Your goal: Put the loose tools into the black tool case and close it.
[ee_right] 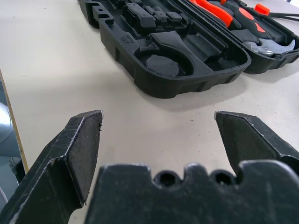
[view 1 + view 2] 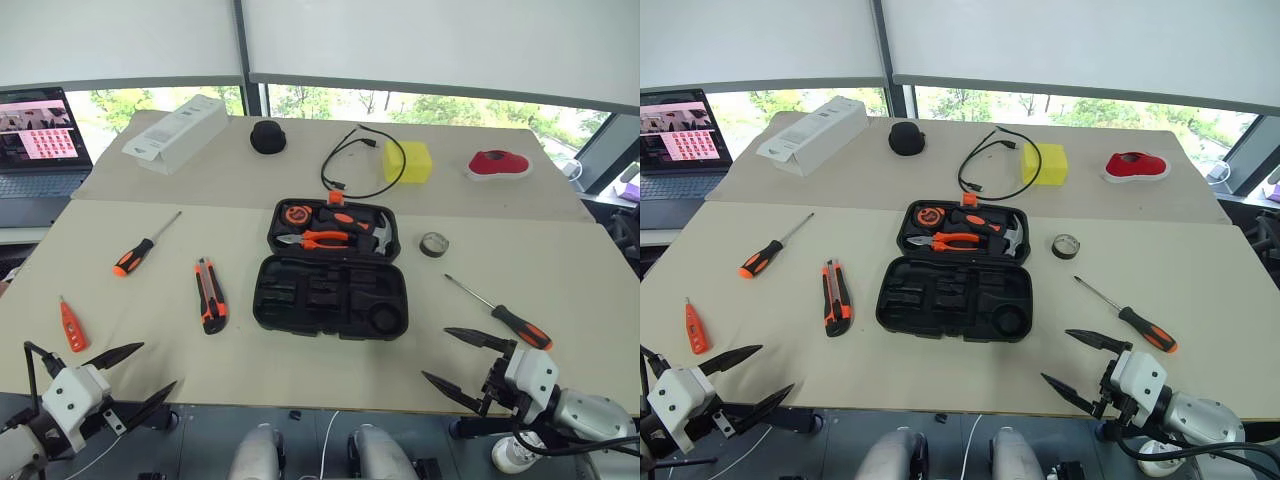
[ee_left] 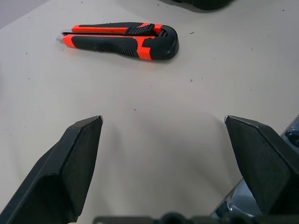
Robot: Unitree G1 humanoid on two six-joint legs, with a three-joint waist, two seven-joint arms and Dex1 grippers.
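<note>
The black tool case lies open mid-table, with pliers, a hammer and a tape measure in its far half and bare slots in the near half. Loose tools lie around it: a utility knife and a screwdriver to its left, a small orange tester screwdriver near the front left, and another screwdriver to the right. My left gripper hovers open at the front left edge, facing the utility knife. Open too, my right gripper hangs at the front right, facing the case.
On the far table sit a white long box, a black cap, a black cable, a yellow block and a red object. A tape roll lies right of the case. A laptop stands far left.
</note>
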